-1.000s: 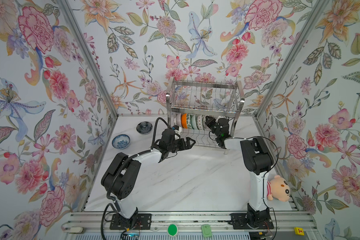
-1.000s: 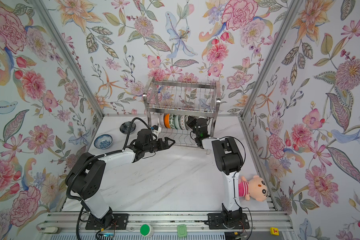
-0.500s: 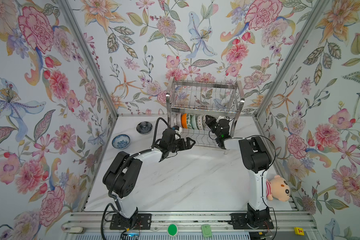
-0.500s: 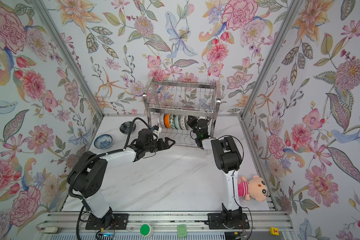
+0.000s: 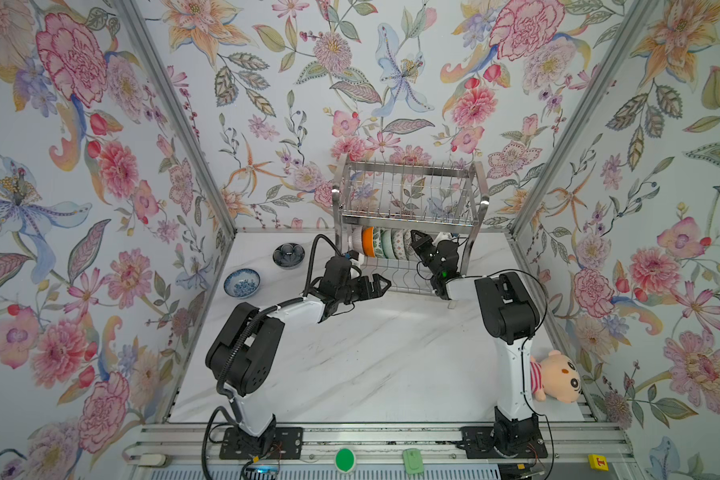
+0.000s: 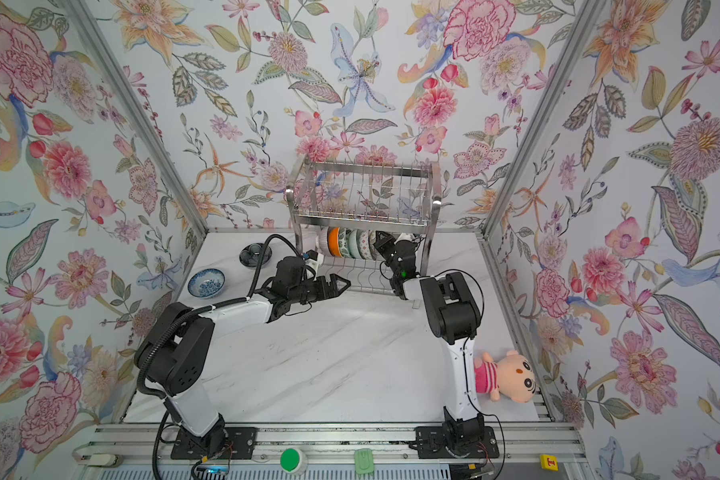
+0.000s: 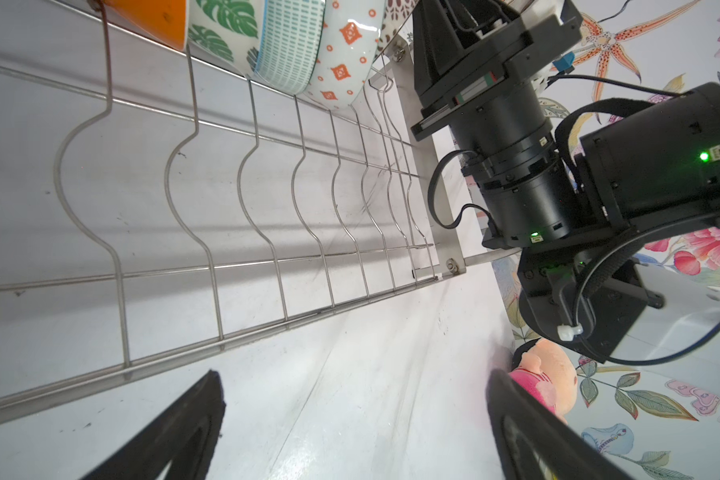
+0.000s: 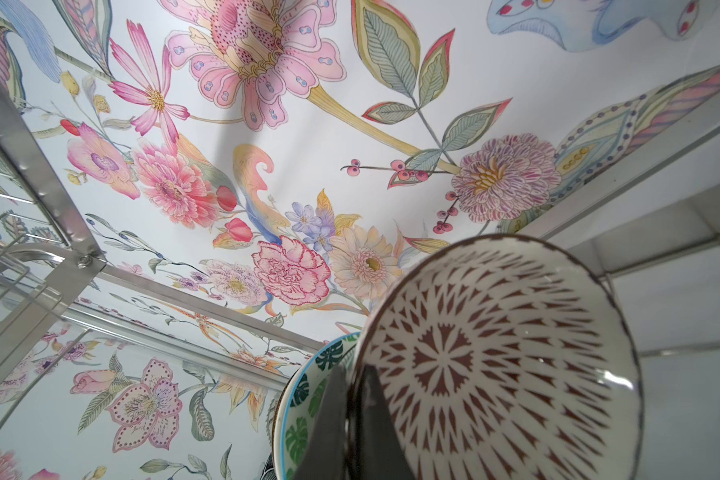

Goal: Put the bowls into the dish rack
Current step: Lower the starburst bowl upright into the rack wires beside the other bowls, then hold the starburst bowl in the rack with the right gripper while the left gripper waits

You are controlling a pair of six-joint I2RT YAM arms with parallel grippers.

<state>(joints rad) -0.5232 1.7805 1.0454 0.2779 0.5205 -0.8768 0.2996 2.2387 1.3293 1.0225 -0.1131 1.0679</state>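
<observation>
Right wrist view: the brown bowl is shown on its edge, and its rim is pinched between the two fingers of the right gripper, which is closed tightly on it. A leaf bowl is seen just behind the brown bowl, and a leg of the rack is seen to the side.

In both top views the rack is placed at the far side of the table, against the wall. A row of bowls is stood on edge in the left part of its lower shelf. The right gripper is found under the upper shelf, at the right end of this row. Whether the brown bowl already rests on the wires cannot be told.

In the left wrist view the row is read in order: orange bowl, leaf bowl, grey-green bowl, white bowl with orange marks, then the brown bowl at the end. The left gripper is held wide open with nothing between its fingers, low over the table and just in front of the lower shelf.

Two bowls are left on the table, to the left of the rack: a navy bowl nearer the wall and a blue bowl nearer the front, apart from each other. A plush toy is laid at the right edge of the table, near the front
</observation>
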